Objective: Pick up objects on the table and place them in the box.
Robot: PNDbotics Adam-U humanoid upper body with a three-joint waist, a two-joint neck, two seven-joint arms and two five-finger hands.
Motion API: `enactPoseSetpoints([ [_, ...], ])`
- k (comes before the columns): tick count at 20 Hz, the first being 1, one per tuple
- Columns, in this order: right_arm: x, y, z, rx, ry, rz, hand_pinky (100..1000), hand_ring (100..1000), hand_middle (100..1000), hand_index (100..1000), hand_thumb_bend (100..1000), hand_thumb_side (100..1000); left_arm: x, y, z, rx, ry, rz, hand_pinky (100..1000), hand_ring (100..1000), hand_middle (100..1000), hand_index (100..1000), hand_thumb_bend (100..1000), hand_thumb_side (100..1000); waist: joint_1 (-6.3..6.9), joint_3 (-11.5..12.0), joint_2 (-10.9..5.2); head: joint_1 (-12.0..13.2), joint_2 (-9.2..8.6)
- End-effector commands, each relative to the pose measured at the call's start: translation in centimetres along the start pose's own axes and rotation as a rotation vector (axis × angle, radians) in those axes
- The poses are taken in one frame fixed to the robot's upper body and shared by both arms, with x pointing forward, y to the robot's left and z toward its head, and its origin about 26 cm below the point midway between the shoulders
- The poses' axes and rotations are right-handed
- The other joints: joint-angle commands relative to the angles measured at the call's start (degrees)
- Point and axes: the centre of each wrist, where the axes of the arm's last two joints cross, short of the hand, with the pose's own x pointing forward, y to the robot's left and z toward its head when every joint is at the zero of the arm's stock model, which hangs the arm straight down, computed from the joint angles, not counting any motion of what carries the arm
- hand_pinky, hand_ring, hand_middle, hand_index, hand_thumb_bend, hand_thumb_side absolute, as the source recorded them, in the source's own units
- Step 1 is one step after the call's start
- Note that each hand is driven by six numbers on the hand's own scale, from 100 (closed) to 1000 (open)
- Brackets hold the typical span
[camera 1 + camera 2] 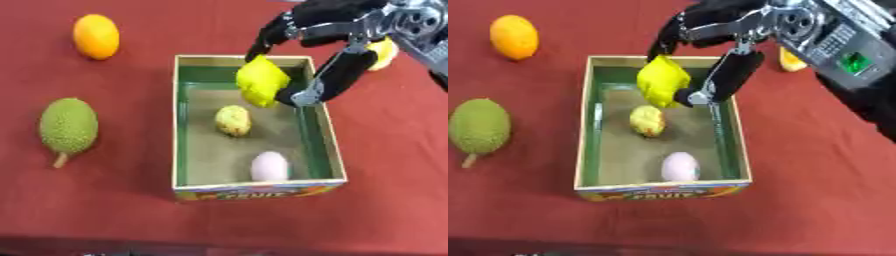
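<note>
Your right hand (328, 47) comes in from the upper right corner, wrist high, the silver joint housing at the wrist showing just behind the black knuckles. The hand tips downward, palm turned toward your left. Its fingers (267, 37) curl down on the far side while the thumb (732, 72) drops long and straight on the near side, and between them you're pinching a yellow object (261, 81), held up in the air. The black forearm trails off past the right edge in the right eye view. Your left arm and hand don't show in either view.
</note>
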Motion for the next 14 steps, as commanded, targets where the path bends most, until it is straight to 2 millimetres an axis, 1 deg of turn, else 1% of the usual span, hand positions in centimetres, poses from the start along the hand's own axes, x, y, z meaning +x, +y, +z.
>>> enactPoseSetpoints([
  [1, -0.36, -0.61, 0.42, -0.022, 0.023, -0.026, 841, 852, 812, 883, 100, 348, 0.77, 0.28, -0.63, -0.013, -0.034, -0.007, 746, 606, 585, 806, 100, 527, 0.43, 0.0, -0.91, -0.2, 0.31],
  [3, -0.48, -0.49, 0.28, -0.020, 0.035, -0.046, 860, 882, 841, 893, 108, 358, 0.77, 0.28, -0.63, -0.013, -0.034, -0.006, 747, 605, 584, 806, 100, 526, 0.45, 0.0, -0.89, -0.3, 0.42],
  [5, -0.57, -0.41, 0.26, -0.023, 0.044, -0.051, 857, 874, 837, 893, 131, 363, 0.77, 0.29, -0.64, -0.013, -0.034, -0.006, 747, 605, 583, 806, 100, 525, 0.46, 0.0, -0.87, -0.3, 0.48],
  [8, -0.78, -0.29, 0.27, -0.027, 0.053, -0.049, 853, 870, 839, 901, 240, 382, 0.77, 0.29, -0.64, -0.012, -0.034, -0.006, 746, 605, 581, 805, 100, 520, 0.43, 0.0, -0.85, -0.3, 0.55],
  [9, -0.84, -0.25, 0.27, -0.025, 0.055, -0.046, 855, 874, 844, 908, 299, 395, 0.77, 0.29, -0.64, -0.012, -0.034, -0.006, 746, 605, 581, 804, 100, 520, 0.43, -0.1, -0.86, -0.3, 0.57],
  [11, -0.93, -0.18, 0.27, -0.018, 0.056, -0.035, 862, 885, 855, 928, 349, 388, 0.77, 0.29, -0.64, -0.012, -0.034, -0.006, 746, 604, 580, 804, 100, 518, 0.44, -0.1, -0.86, -0.3, 0.57],
  [12, -0.98, -0.14, 0.27, -0.012, 0.056, -0.029, 866, 892, 859, 943, 365, 360, 0.77, 0.29, -0.65, -0.012, -0.034, -0.006, 746, 604, 579, 804, 100, 516, 0.46, -0.2, -0.86, -0.3, 0.61],
  [14, -1.15, -0.09, 0.29, 0.000, 0.056, -0.019, 872, 899, 868, 962, 383, 340, 0.77, 0.29, -0.65, -0.011, -0.034, -0.006, 746, 604, 579, 804, 100, 516, 0.50, -0.3, -0.86, -0.2, 0.69],
])
